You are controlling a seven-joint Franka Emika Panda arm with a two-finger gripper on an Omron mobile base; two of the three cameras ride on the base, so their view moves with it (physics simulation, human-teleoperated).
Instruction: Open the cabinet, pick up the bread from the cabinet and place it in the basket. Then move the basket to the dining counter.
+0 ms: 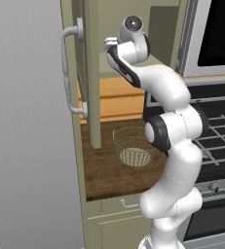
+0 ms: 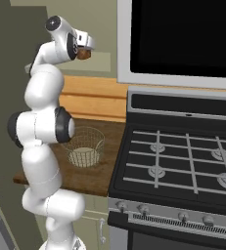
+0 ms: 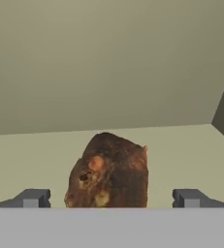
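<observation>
With the cabinet [image 1: 92, 73] door open, the spread tool [image 3: 111, 198] brackets the bread [image 3: 111, 172], not yet gripped; the basket [image 1: 133, 146] waits empty on the surface.

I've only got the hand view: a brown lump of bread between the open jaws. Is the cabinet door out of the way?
Observer: Yes, the olive-beige cabinet door with the curved silver handle stands swung open, left of the arm.
Operator: Where's the basket?
Observer: The round cream wire-mesh basket sits on the dark wood worktop, below the cabinet.
Operator: Anything beside it?
Observer: A black gas stove adjoins the worktop on the right.
</observation>
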